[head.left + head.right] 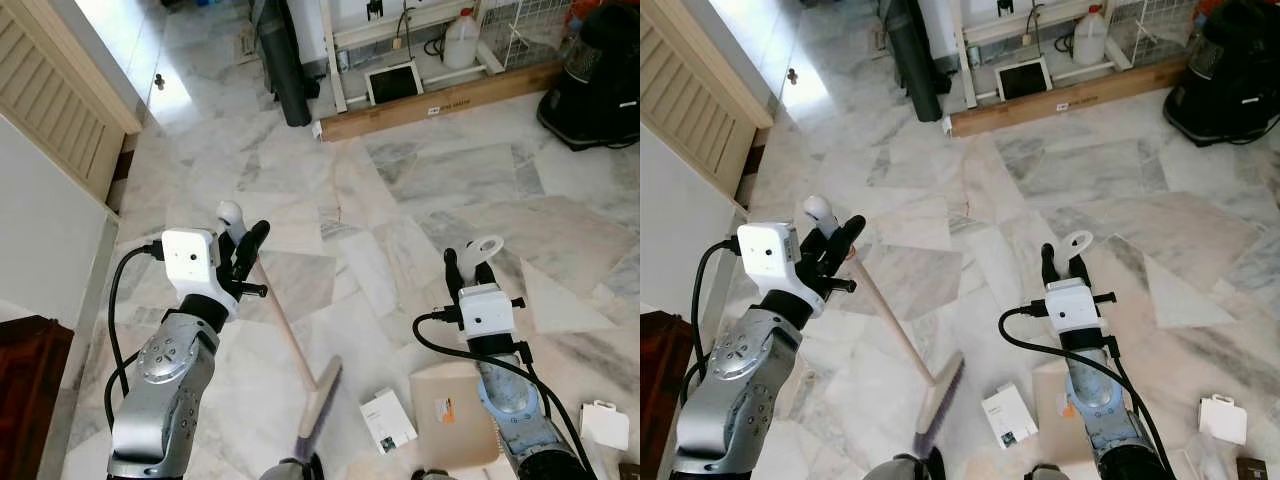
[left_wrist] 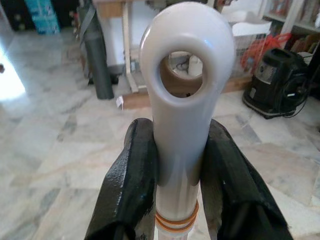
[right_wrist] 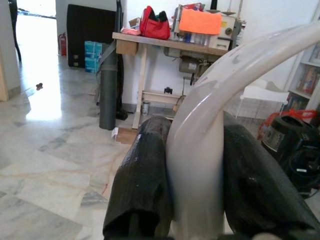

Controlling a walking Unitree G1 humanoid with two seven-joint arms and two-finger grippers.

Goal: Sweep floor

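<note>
A broom with a wooden stick slants down to its brush head on the marble floor, low in the middle. My left gripper is shut on the broom's white top end, which has a hole through it; the black fingers press on both sides. My right gripper is shut on the white ringed handle of a beige dustpan, whose pan lies flat on the floor beside the brush head. In the right wrist view the curved handle sits between the fingers.
A small white box lies between brush and dustpan, another white item at far right. Ahead stand a long cardboard box, a dark rolled mat, a table frame and a black appliance. A wall and dark furniture close the left.
</note>
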